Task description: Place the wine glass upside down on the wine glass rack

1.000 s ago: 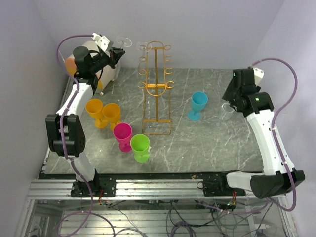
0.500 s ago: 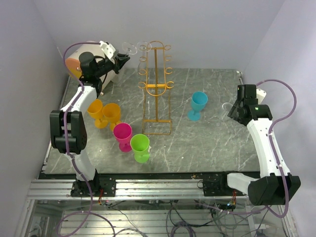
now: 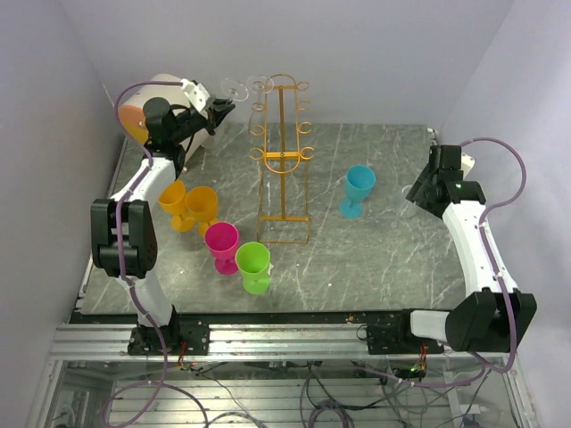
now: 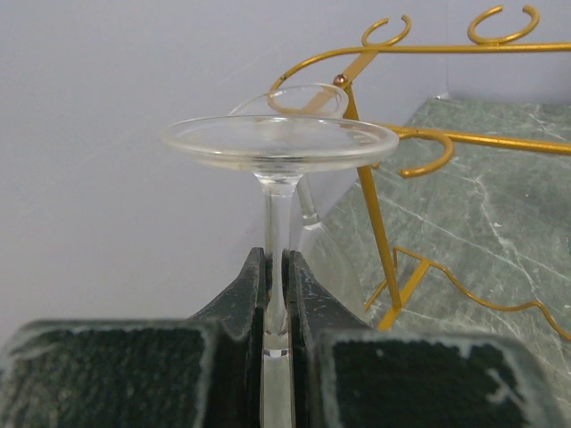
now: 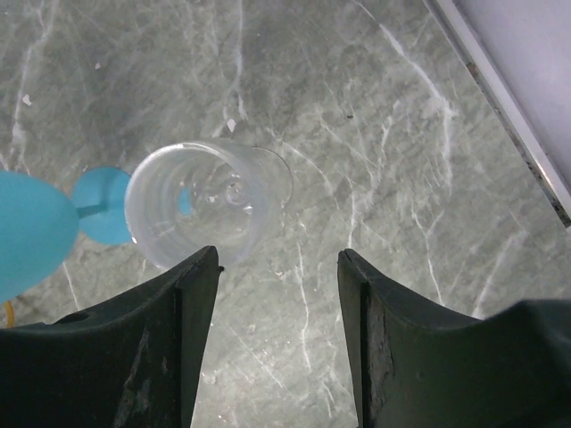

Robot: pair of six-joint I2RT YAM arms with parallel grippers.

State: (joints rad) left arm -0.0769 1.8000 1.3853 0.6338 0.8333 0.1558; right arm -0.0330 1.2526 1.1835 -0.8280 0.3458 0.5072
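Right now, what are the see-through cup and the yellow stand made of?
The wine glass looks like clear glass, maybe plastic: the wall shows through it and its edge shines. The wine glass rack looks like thin metal wire, painted glossy orange-gold, bent into small hooks.

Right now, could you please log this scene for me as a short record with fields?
left fingers: shut on the stem of the wine glass, foot up, near the rack's top
right fingers: open, close to an upright clear glass, not touching it
wine glass rack: upright, with a hung glass at its top left hook
blue goblet: upright, beside the clear glass
step left: hook the held wine glass onto the rack
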